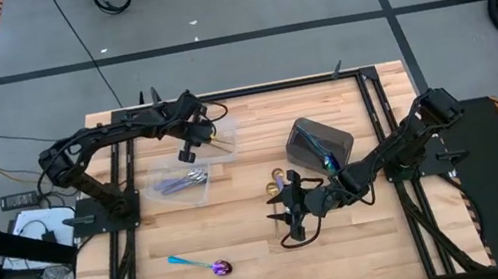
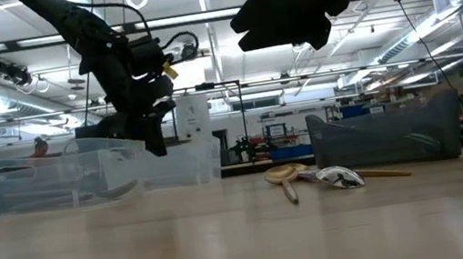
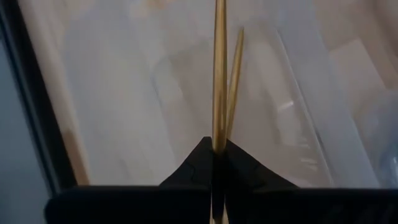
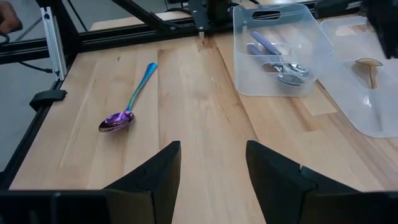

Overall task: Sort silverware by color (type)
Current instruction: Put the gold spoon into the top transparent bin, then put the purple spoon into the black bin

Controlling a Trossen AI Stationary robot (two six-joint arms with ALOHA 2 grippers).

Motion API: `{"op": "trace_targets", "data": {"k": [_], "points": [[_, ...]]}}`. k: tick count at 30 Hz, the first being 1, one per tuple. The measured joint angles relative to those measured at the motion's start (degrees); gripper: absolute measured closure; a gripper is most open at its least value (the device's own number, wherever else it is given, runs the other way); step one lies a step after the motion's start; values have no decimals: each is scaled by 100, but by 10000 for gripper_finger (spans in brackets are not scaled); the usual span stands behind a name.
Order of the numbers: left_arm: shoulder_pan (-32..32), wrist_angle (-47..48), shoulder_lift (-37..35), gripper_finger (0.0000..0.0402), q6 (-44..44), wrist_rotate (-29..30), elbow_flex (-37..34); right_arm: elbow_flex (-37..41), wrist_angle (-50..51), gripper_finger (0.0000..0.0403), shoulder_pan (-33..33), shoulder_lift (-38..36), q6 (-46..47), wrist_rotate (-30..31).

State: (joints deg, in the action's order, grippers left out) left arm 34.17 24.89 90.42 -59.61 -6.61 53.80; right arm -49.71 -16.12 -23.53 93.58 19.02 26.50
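left gripper [image 3: 217, 152] clamps gold spoon [image 3: 219, 74] over container [image 1: 211, 138]

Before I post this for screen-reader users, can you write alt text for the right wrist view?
The open right gripper hovers over a wooden table, facing an iridescent purple spoon with a teal handle lying loose. Beyond, a clear container holds several spoons, and beside it another clear container holds a gold spoon.

Gold spoon [image 3: 219, 74], purple spoon [image 4: 127, 106] with teal handle, clear tub [image 4: 283, 53], grey bin [image 1: 319, 144], pale wood table [image 1: 244, 231]
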Motion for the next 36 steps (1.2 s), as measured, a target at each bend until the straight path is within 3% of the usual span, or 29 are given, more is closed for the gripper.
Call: {"op": "trace_targets", "data": {"k": [8,19,31,36], "points": [[67,429,159,381,-109,127,0,0,-6,212,0,0,-12,-7],[-32,278,305,368,-111,255,0,0,-9,212,0,0,-56,-9],[-101,207,296,287,-77,512,0,0,-6,212,0,0,-78,-9],[-225,259,215,274,-67,695,114,0,-6,212,0,0,-60,-7]]}}
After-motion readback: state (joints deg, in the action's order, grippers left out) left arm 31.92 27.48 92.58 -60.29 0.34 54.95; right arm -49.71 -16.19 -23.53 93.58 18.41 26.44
